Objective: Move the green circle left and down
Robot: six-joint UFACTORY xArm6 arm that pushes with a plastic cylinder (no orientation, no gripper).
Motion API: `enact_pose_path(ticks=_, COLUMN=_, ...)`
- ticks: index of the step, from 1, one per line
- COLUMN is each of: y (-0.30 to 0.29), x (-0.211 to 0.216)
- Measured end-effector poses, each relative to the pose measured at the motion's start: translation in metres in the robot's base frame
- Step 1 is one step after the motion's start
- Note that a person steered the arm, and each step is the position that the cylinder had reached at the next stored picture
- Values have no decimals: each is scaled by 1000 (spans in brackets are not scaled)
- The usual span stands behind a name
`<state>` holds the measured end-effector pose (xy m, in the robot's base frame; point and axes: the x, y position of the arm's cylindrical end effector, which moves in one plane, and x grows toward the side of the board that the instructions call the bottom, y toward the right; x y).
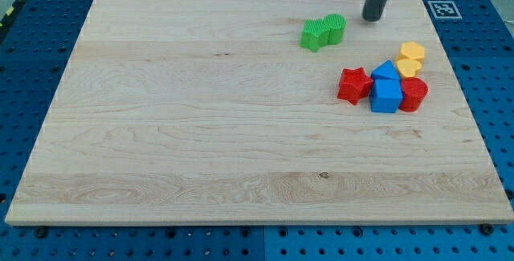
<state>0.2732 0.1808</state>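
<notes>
The green circle (336,28) sits on the wooden board (201,132) near the view's top right, touching a green star (315,34) on its left. My tip (372,18) is a dark rod end on the board, just to the right of and slightly above the green circle, with a small gap between them.
Below and right of the green pair is a cluster: a red star (353,84), two blue blocks (386,94), a red cylinder (414,94), a yellow hexagon (412,51) and a yellow heart (409,67). A fiducial tag (443,9) marks the board's top right corner.
</notes>
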Motion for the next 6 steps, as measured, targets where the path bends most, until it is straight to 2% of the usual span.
enact_pose_path(ticks=1, y=-25, x=4)
enact_pose_path(ticks=3, y=-23, x=43)
enact_pose_path(ticks=4, y=-53, x=11)
enact_pose_path(ticks=6, y=-136, x=-13)
